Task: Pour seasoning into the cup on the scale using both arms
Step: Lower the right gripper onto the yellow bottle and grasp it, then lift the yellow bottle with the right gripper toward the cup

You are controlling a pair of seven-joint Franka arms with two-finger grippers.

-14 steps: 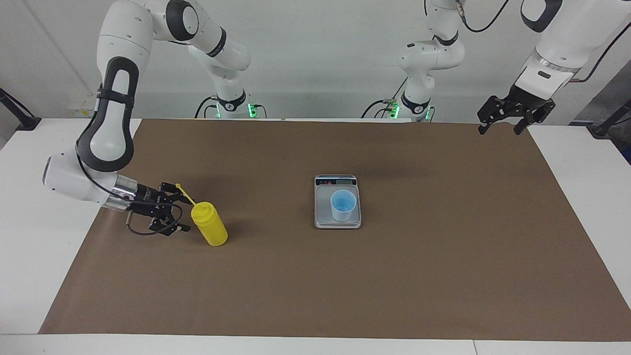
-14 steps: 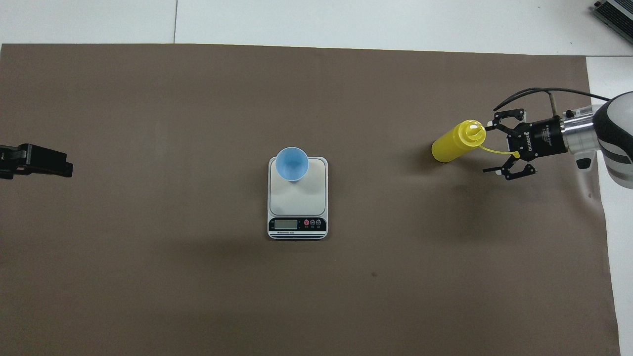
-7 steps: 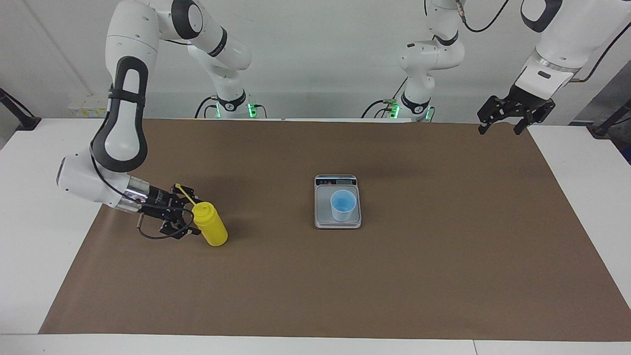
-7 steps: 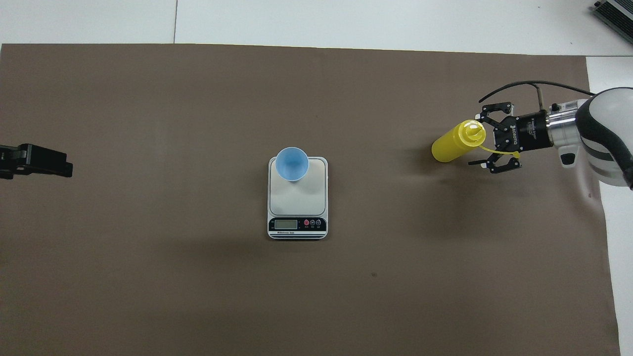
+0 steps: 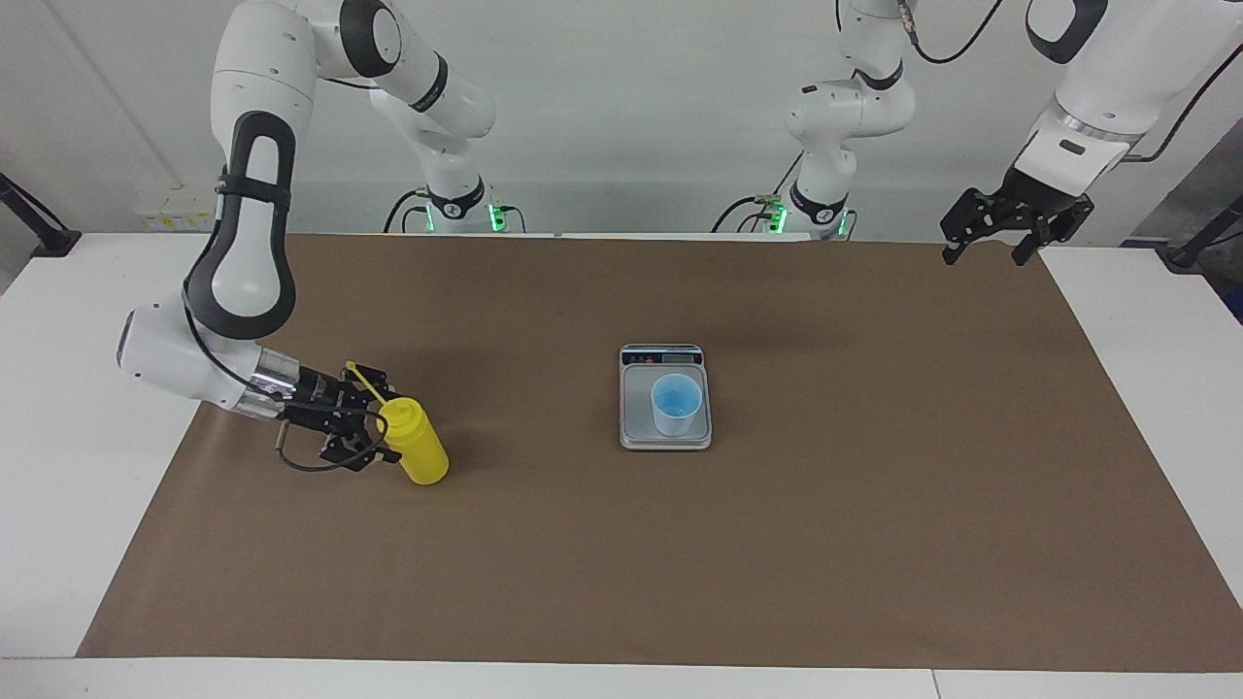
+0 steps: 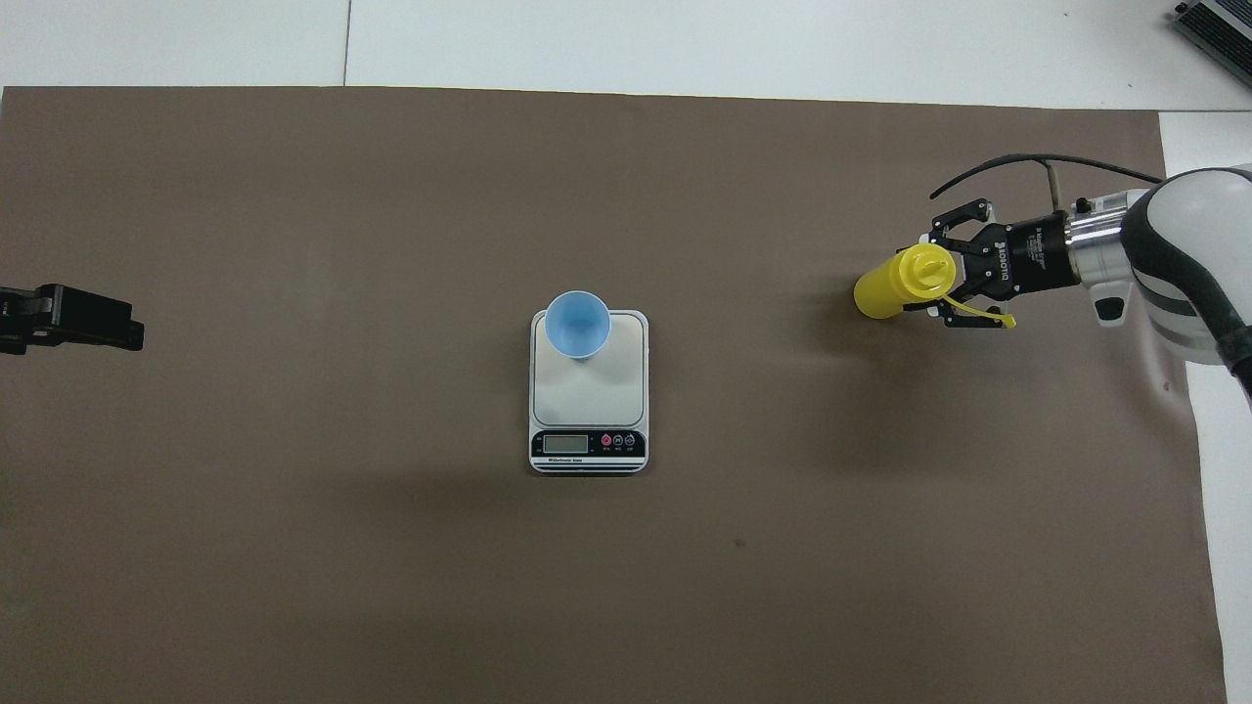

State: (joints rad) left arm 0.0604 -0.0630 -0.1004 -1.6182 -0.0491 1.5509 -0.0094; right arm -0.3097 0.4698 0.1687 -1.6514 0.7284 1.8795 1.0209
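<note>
The yellow seasoning bottle [image 5: 418,449] [image 6: 883,288] stands on the brown mat toward the right arm's end of the table. My right gripper [image 5: 382,424] [image 6: 930,273] reaches in at a downward slant, its fingers pressed against both sides of the bottle's upper part, just under the cap. The tether strap sticks out past the fingers. The light blue cup [image 5: 676,404] [image 6: 577,325] stands on the silver scale [image 5: 636,429] [image 6: 587,393] mid-table, at the scale's end farther from the robots. My left gripper [image 5: 983,254] [image 6: 73,318] hangs open and waits above the mat's edge at its own end.
A brown paper mat [image 5: 835,544] covers most of the white table [image 5: 58,505]. The scale's display strip [image 6: 587,445] faces the robots. A dark device [image 6: 1218,24] sits at the corner of the overhead view.
My right gripper slid forward over the bottle's top and drew its fingers in against it. The bottle, cup, scale and left arm stayed put.
</note>
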